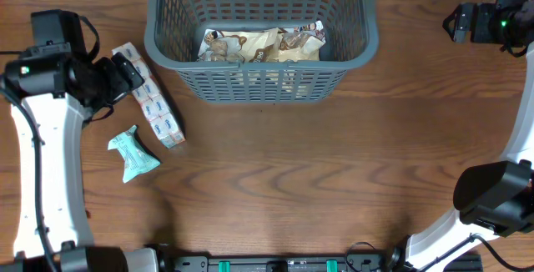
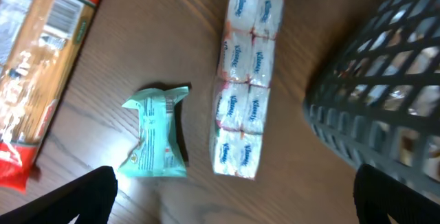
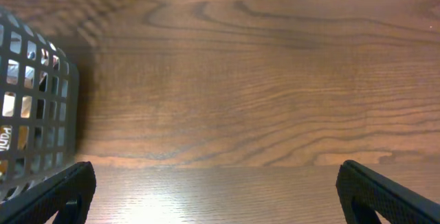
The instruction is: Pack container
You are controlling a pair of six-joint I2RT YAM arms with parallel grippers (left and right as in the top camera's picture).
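Note:
The dark grey lattice container (image 1: pixel 260 84) stands at the back middle of the table, with several crinkly snack packets (image 1: pixel 259 47) on its floor. It also shows in the left wrist view (image 2: pixel 385 100) and the right wrist view (image 3: pixel 34 114). A strip of white tissue packs (image 1: pixel 152 98) (image 2: pixel 244 80) and a teal packet (image 1: pixel 132 153) (image 2: pixel 157 135) lie on the table left of it. My left gripper (image 1: pixel 123 75) (image 2: pixel 234 207) is open and empty, above the tissue strip. My right gripper (image 1: pixel 452 23) (image 3: pixel 216 196) is open and empty, well right of the container.
A red and brown packet (image 2: pixel 34 80) lies left of the teal packet in the left wrist view; the left arm hides it in the overhead view. The wooden table (image 1: pixel 334 163) extends to the front and right.

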